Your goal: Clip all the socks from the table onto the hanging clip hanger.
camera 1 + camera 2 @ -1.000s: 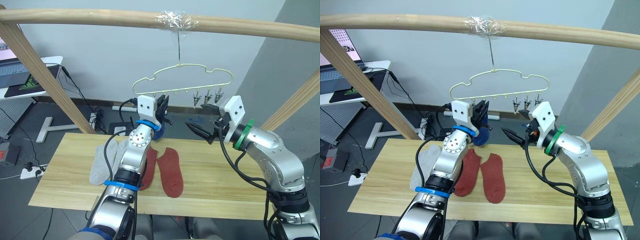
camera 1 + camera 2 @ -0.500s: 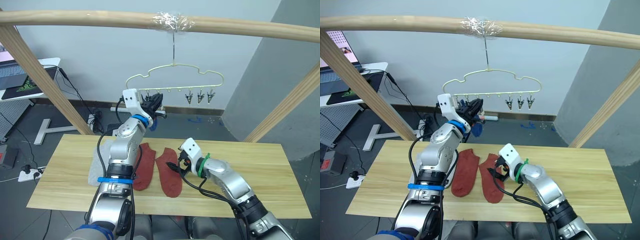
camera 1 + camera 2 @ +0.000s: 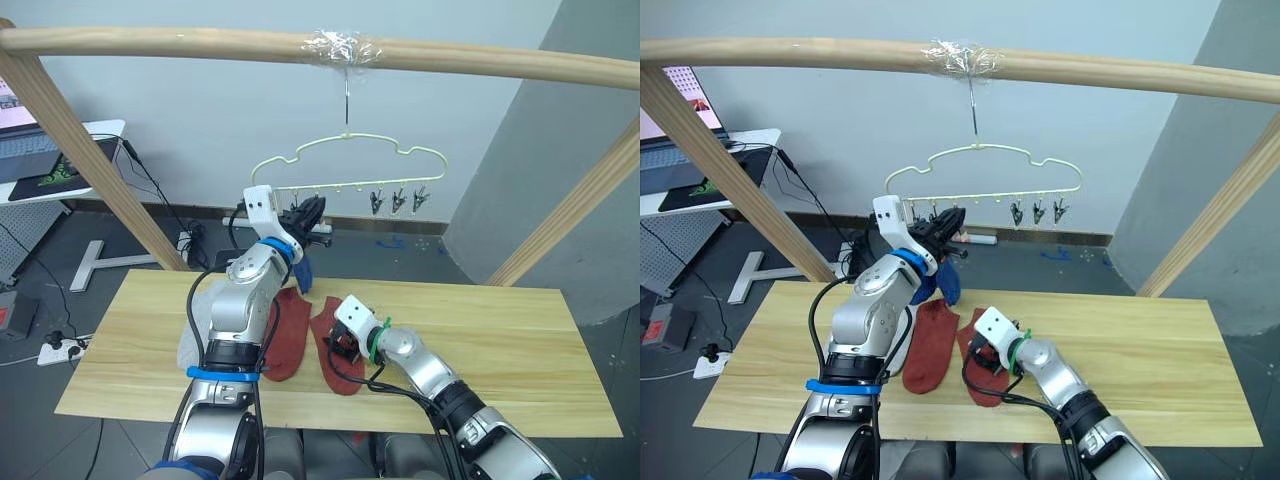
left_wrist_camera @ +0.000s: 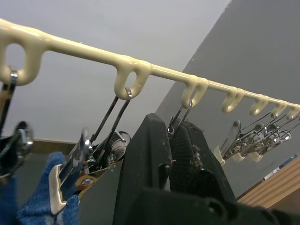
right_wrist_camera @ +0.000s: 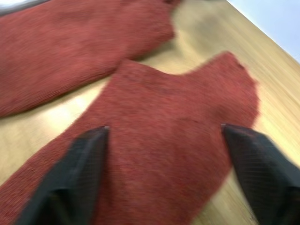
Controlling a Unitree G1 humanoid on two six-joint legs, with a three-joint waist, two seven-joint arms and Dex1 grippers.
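Left claw (image 4: 176, 154) raised at the row of clips on the hanger (image 3: 345, 165), fingers pressed close together with a metal clip held between them, tips just under the hanger's looped lower bar. Blue sock (image 3: 301, 270) hanging just beside that claw, pinched in a metal clip (image 4: 70, 171) at the left end of the row; three more clips (image 3: 398, 201) hanging bare toward the right end. Hanger hooked from the rail (image 3: 200, 42) by a taped spot. Right claw (image 5: 164, 173) low over the bench (image 3: 520, 340), fingers spread wide and straddling the right rust sock (image 5: 159, 154), one finger at each edge of the fabric, tips at or just above it; contact cannot be told. Left rust sock (image 3: 285, 330) lying flat just beside the right one, the two nearly parallel near the middle of the bench. Grey sock (image 3: 187, 335) flat on the bench at the far left, mostly hidden behind the left arm. White desk (image 3: 60, 160) with a laptop off to the left, beyond the bench
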